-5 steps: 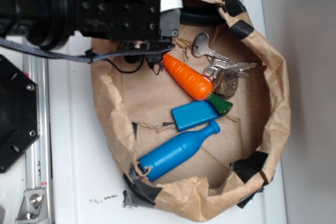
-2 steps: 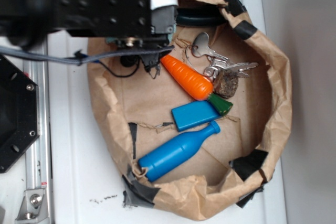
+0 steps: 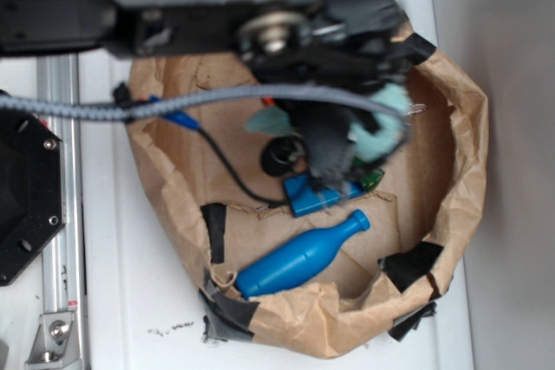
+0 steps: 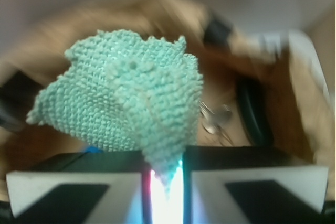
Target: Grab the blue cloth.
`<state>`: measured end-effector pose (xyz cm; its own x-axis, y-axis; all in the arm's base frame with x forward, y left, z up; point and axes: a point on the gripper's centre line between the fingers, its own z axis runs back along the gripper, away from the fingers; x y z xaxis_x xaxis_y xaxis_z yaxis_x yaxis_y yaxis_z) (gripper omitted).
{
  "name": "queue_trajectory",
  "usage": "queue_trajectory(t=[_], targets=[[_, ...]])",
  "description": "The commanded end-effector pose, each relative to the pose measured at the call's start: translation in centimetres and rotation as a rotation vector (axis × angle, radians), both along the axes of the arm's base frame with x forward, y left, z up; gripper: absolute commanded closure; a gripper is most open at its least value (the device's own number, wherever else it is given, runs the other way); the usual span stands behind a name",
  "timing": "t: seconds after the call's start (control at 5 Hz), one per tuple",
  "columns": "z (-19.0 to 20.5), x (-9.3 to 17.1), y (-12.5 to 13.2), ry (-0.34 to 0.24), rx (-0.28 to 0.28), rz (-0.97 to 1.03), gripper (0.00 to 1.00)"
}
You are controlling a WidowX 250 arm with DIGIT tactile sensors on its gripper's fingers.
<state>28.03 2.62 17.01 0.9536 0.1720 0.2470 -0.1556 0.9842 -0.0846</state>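
Note:
The blue cloth (image 4: 128, 95) is a pale teal, fuzzy, roughly triangular piece. In the wrist view it hangs in front of the camera, its lower tip pinched between the two fingers. My gripper (image 4: 164, 177) is shut on that tip. In the exterior view the cloth (image 3: 386, 126) shows as a pale teal patch beside the blurred dark gripper (image 3: 342, 149), lifted over the middle of the brown paper bag (image 3: 460, 171). The arm hides much of the bag's upper half.
Inside the bag lie a flat bright-blue block (image 3: 314, 197), a blue plastic bottle (image 3: 299, 257) and a green carrot top (image 3: 374, 179). Metal keys (image 4: 212, 119) show behind the cloth. A grey cable (image 3: 173, 103) crosses the bag. A black mount (image 3: 26, 197) stands at left.
The arm has swung right and over the bag's middle, covering the carrot and keys. The teal cloth, unseen before, now hangs from the shut gripper.

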Motion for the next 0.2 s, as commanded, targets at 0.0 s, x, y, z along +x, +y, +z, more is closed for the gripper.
queue_trajectory(t=[0.0], targets=[[2.58, -1.34, -2.05, -0.003, 0.032, -0.120, 1.00]])
